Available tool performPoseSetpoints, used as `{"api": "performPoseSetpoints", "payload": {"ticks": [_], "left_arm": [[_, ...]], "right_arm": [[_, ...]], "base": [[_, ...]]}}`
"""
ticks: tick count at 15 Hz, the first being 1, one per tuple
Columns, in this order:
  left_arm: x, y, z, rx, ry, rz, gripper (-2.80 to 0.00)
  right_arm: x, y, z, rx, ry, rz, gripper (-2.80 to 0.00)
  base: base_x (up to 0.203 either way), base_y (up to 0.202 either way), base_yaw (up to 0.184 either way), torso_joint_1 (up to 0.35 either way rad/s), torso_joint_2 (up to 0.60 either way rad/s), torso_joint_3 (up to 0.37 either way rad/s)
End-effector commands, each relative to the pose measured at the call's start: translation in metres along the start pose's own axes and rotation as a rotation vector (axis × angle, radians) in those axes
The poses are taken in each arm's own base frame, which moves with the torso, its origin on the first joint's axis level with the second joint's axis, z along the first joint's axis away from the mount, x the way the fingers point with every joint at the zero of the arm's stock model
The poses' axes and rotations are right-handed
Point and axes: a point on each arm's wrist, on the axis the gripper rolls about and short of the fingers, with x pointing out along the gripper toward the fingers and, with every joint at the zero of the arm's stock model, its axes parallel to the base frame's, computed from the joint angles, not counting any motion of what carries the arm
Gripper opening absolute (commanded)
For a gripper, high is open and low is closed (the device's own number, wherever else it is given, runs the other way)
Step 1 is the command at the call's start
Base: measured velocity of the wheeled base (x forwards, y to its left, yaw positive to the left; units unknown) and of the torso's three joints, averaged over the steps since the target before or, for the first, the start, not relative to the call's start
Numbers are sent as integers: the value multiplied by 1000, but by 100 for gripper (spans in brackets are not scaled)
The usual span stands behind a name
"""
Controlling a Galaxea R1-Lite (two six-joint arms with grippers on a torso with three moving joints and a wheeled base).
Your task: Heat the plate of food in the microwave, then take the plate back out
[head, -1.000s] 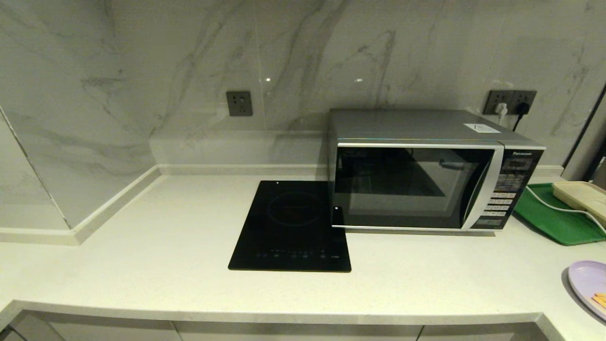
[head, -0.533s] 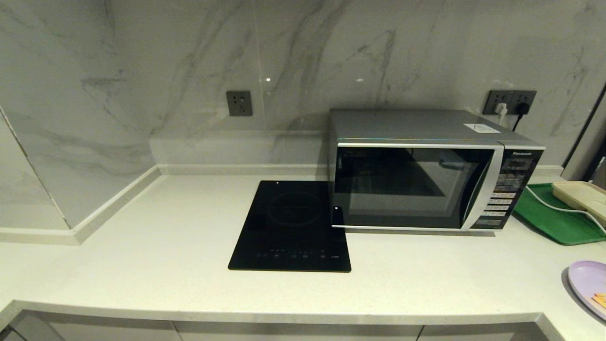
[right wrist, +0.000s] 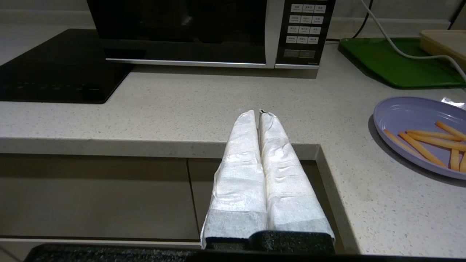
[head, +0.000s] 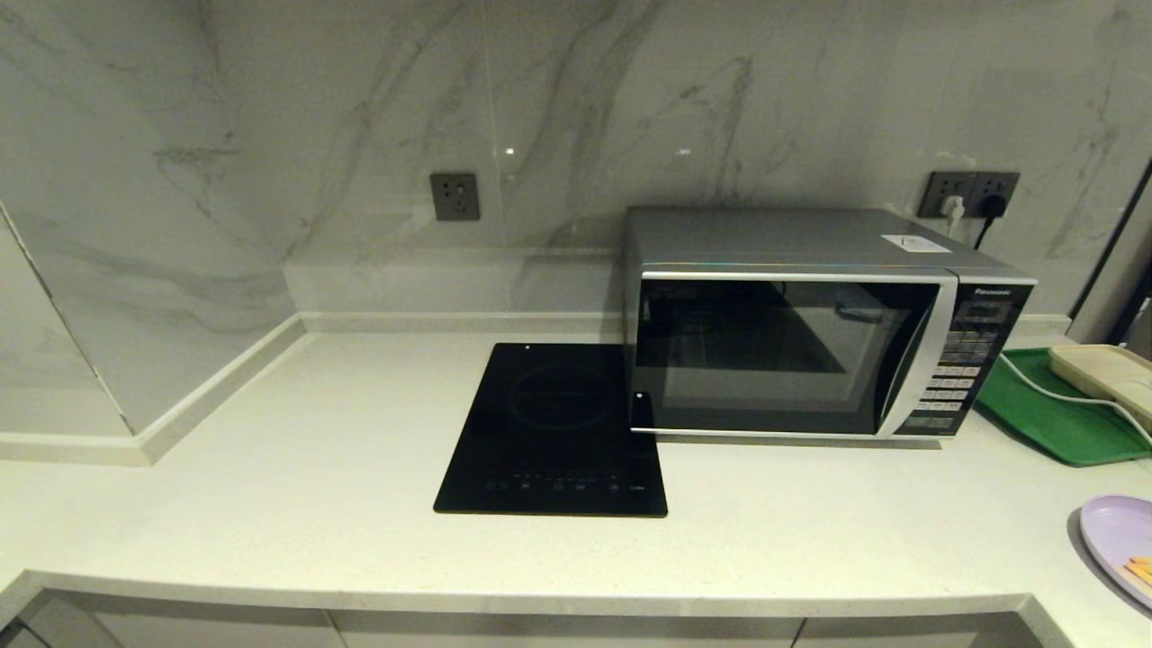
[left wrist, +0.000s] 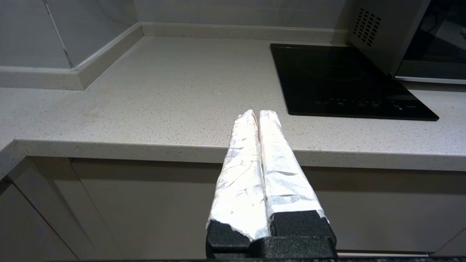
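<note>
- Round pale lilac plate of food (right wrist: 411, 120), bearing a handful of thin orange-yellow sticks (right wrist: 426, 143): lay flat on the speckled off-white stone countertop (head: 342, 450) at the robot's far right, near the front edge, cut off by the border of the head view.
- Large silver boxy microwave (head: 810, 324) with dark glass door, curved silver trim and a keypad panel (head: 963, 364) at its right: stood at the back of the countertop, door closed, well apart from the plate.
- Flat black glass induction cooktop (head: 553, 432): lay just to the left of the microwave, its edge touching or nearly touching the oven's base.
- Green rectangular tray (head: 1053, 414): lay to the right of the microwave, carrying a cream rectangular slab (head: 1107, 373); a white cable (head: 1053, 391) ran across it.
- Dark wall sockets (head: 970, 193) on the grey-veined marble wall behind the microwave, with plugs inserted.
- Right gripper (right wrist: 259, 113): hung in front of the countertop's edge, facing the microwave, the plate off to its side; white-wrapped fingers (right wrist: 240, 145) pressed together, holding nothing.
- Left gripper (left wrist: 256, 112): hung before the countertop's front edge, left of the cooktop; white-wrapped fingers (left wrist: 242, 145) pressed together, holding nothing.
</note>
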Motion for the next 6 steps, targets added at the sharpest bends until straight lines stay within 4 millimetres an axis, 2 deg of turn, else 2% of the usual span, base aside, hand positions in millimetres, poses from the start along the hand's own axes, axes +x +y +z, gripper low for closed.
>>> {"api": "performPoseSetpoints", "payload": {"ticks": [1, 6], "left_arm": [[0, 0, 0, -1, -1, 1, -280], [0, 0, 0, -1, 0, 1, -280]], "right_arm": [[0, 0, 0, 0, 0, -1, -280], [0, 0, 0, 9, -1, -4, -280]], "base": [[0, 0, 0, 0, 0, 0], [0, 0, 0, 0, 0, 0]]}}
